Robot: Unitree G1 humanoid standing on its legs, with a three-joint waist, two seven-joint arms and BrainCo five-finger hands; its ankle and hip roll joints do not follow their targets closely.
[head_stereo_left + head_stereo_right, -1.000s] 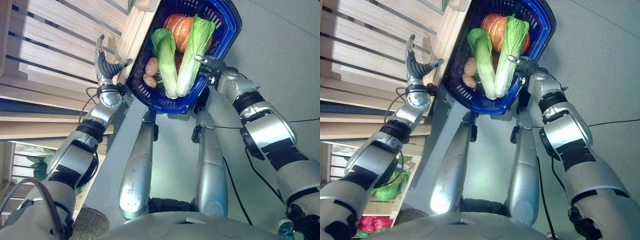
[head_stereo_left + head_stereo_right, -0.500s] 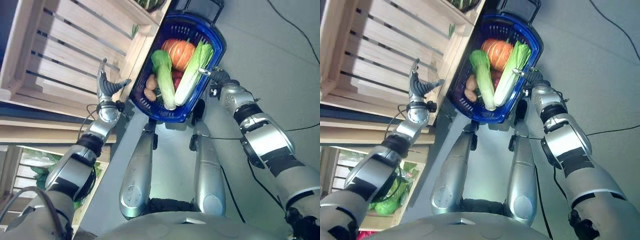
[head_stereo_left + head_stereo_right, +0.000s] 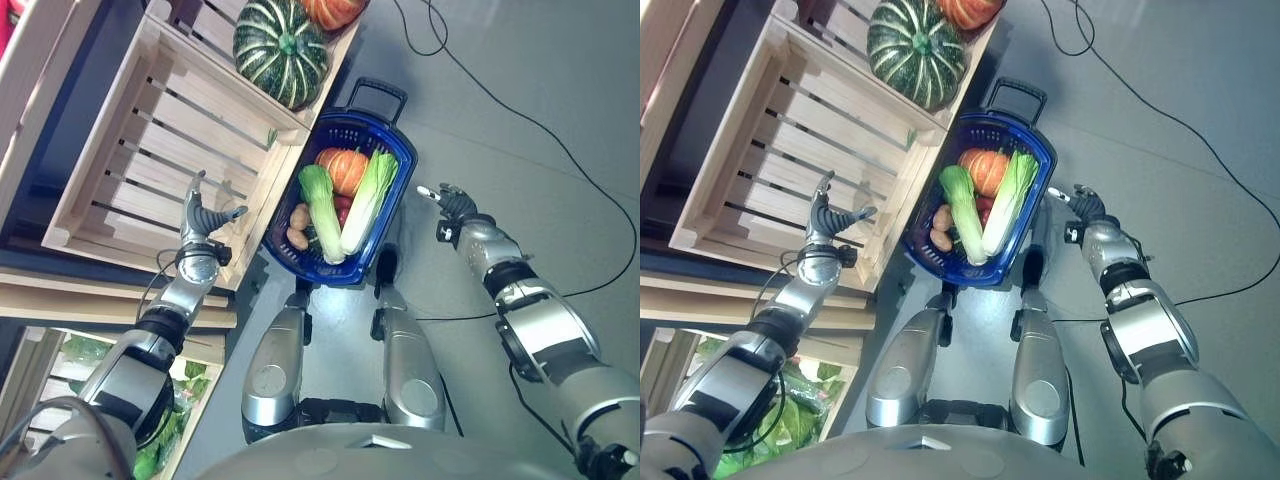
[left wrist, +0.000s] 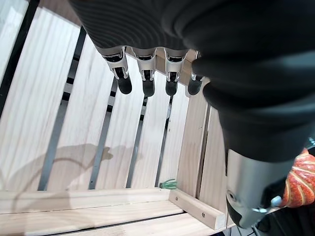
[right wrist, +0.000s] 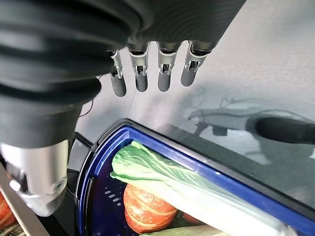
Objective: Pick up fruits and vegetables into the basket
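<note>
The blue basket with a black handle stands on the grey floor beside the wooden crates. In it lie an orange pumpkin, two pale green cabbages and brown potatoes. My right hand hangs open to the right of the basket, apart from its rim, fingers straight and holding nothing. My left hand is open over the slats of an empty crate, left of the basket, also holding nothing.
A green striped pumpkin and another orange one lie in the crate beyond the empty one. Leafy greens show on a lower shelf at the bottom left. Open grey floor lies right of the basket.
The whole picture has shifted as the camera moved. My right hand was at the basket's rim and is now off it, to the right. The left hand stays open by the crate.
</note>
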